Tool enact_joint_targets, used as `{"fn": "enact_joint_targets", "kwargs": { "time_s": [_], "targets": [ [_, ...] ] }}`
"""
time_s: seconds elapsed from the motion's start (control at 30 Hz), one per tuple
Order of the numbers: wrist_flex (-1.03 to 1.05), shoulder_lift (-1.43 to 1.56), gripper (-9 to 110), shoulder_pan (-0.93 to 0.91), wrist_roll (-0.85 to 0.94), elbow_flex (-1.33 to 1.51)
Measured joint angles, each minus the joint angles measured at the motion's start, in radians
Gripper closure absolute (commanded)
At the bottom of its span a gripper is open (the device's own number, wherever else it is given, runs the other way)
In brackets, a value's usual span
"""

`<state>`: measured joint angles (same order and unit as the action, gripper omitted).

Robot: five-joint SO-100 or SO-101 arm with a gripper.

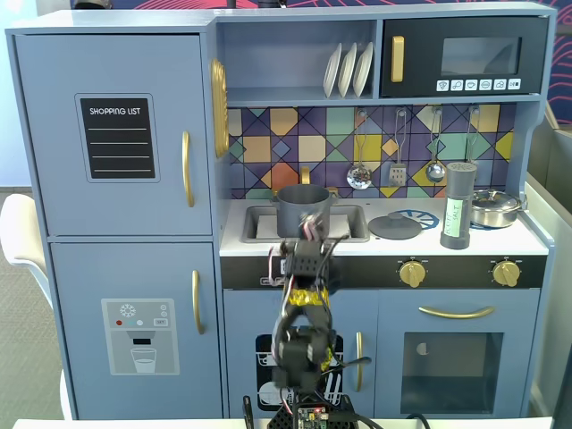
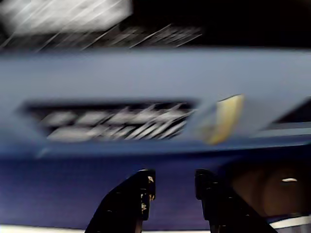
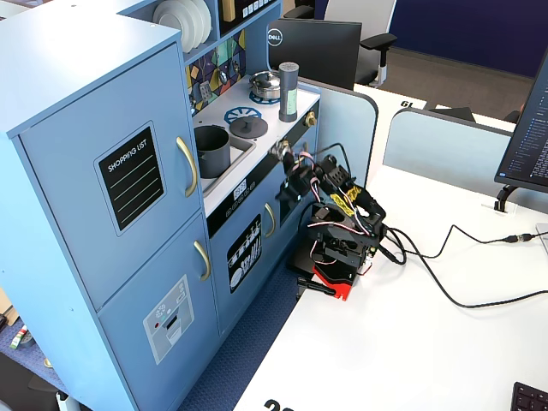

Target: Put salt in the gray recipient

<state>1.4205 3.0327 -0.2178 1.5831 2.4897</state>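
- The gray recipient (image 1: 301,206) stands in the sink, at the left part of the counter in a fixed view. It looks rigid and stable, and its mouth is wide.
- The gripper (image 2: 172,187) holds nothing. In the wrist view its two fingers stand slightly apart, with only the dark blue floor behind them. It is low and in front of the counter edge.
- The flat lid (image 1: 394,227) lies to the right of the sink.
- The salt (image 1: 457,206) stands upright at the right, just beside the steel pan (image 1: 494,207). It is tall and slim, probably light, smooth and easy to tip. I would take it around the middle, at the label.
- The counter (image 1: 268,243) is narrow, inside a toy kitchen; the room is an office.
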Motion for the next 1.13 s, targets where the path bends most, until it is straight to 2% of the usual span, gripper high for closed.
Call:
{"fn": "enact_joint_targets", "kwargs": {
  "time_s": [0.23,0.43,1.13],
  "targets": [
    [-0.021,0.147,101,0.121,-0.028,0.371],
    [-0.081,0.175,99,0.129,-0.012,0.606],
    [-0.084,0.183,96,0.12,-0.043,0.624]
  ]
}}
